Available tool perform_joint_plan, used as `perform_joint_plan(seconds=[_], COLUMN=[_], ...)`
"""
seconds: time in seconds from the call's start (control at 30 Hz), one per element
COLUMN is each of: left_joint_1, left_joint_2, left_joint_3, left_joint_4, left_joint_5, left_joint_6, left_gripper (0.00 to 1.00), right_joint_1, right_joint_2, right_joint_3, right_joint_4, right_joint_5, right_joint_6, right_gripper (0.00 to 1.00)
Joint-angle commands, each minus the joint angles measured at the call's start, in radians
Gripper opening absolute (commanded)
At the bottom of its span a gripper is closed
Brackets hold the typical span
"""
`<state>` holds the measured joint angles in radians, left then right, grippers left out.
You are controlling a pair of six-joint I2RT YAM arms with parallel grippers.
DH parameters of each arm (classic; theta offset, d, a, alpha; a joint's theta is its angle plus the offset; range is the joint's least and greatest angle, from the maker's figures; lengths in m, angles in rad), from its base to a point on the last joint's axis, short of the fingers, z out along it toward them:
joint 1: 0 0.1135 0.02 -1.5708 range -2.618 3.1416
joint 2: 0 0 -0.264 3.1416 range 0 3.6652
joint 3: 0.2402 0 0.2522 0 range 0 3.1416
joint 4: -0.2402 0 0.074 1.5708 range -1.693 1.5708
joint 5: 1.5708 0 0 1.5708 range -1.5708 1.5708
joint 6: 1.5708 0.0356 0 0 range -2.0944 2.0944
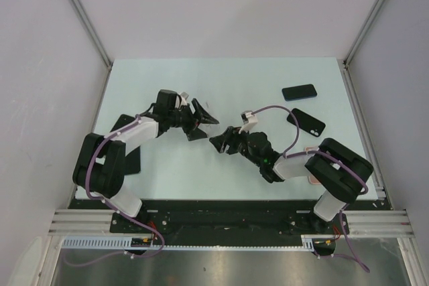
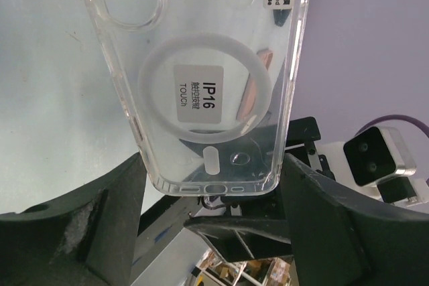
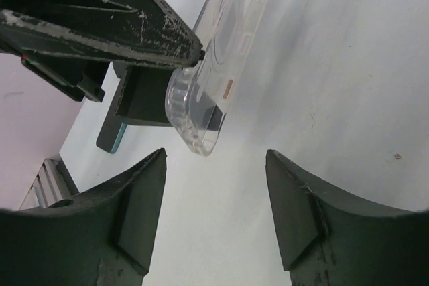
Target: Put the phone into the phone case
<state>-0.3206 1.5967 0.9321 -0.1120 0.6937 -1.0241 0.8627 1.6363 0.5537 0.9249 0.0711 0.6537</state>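
A clear phone case [image 2: 201,65] with an "IP16" sticker is held across its width by my left gripper [image 2: 213,165], which is shut on its lower end above the middle of the table [image 1: 206,125]. The case also shows in the right wrist view [image 3: 221,65], tilted and off the table. My right gripper [image 3: 214,155] is open and empty, facing the case's end from a short distance [image 1: 218,144]. A black phone [image 1: 299,92] lies flat at the back right, far from both grippers.
A second dark phone-shaped thing [image 1: 306,120] with a camera cut-out lies near the black phone. A pinkish flat item [image 1: 312,180] lies partly under the right arm. A dark slab with a teal edge [image 3: 110,140] lies on the table beyond the case.
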Motion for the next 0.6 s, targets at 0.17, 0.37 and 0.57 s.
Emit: perform_joint_plan(seconds=[0.17, 0.37, 0.57], left_joint_1=[-0.041, -0.069, -0.072], left_joint_2=[-0.034, -0.023, -0.029], left_joint_3=[-0.029, -0.039, -0.038], left_joint_4=[0.075, 0.107, 0.109], left_joint_5=[0.038, 0.052, 0.07], left_joint_6=[-0.05, -0.074, -0.045], left_gripper=[0.71, 0.71, 0.74], right_joint_1=[0.006, -0.013, -0.05], right_joint_2=[0.042, 0.046, 0.033], right_joint_3=[0.011, 0.017, 0.017], right_joint_4=[0.101, 0.092, 0.054], right_joint_5=[0.088, 0.13, 0.066], right_joint_6=[-0.005, -0.011, 0.006], right_gripper=[0.51, 0.38, 0.0])
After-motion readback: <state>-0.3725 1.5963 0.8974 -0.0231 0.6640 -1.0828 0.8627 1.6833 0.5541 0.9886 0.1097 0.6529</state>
